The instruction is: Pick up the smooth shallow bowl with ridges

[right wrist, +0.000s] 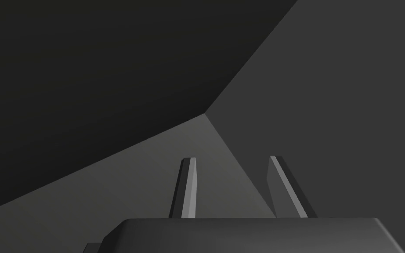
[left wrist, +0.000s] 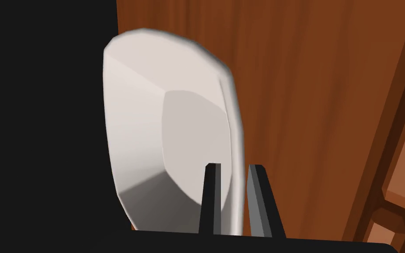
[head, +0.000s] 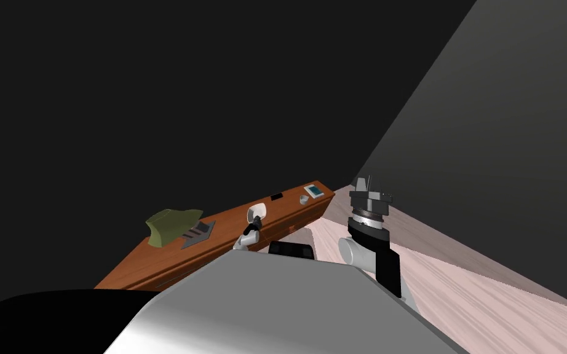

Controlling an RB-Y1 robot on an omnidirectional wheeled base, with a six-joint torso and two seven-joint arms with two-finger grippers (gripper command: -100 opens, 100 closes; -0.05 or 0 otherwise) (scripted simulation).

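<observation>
Pinching the rim of a white shallow bowl (left wrist: 166,127), the left gripper (left wrist: 233,166) has its two fingers (left wrist: 211,193) set close together, one inside the bowl's wall and the other against its outer side. The bowl stands tipped on edge in that grasp, its flat inner base and angled facets turned sideways. It is over a long reddish-brown wooden sideboard (left wrist: 311,96), with a black area (left wrist: 39,131) beyond the sideboard's edge. Whether the bowl is clear of the top cannot be told.

Seen from the head camera, the bowl is about midway along the sideboard, near its front edge and just beyond the gripper. On the robot's left along the top, an olive-green bundle (head: 171,224) lies against a flat grey item (head: 198,235) with dark stripes. Toward the far end are a small black item (head: 276,196), a small grey cup (head: 304,200) and a blue-and-white tablet-like item (head: 314,191). The right arm (head: 371,246) stands upright over the pale wood-grain floor (head: 460,289), apart from the bowl. The right gripper (right wrist: 231,158) has its fingers spread, with nothing between them.
</observation>
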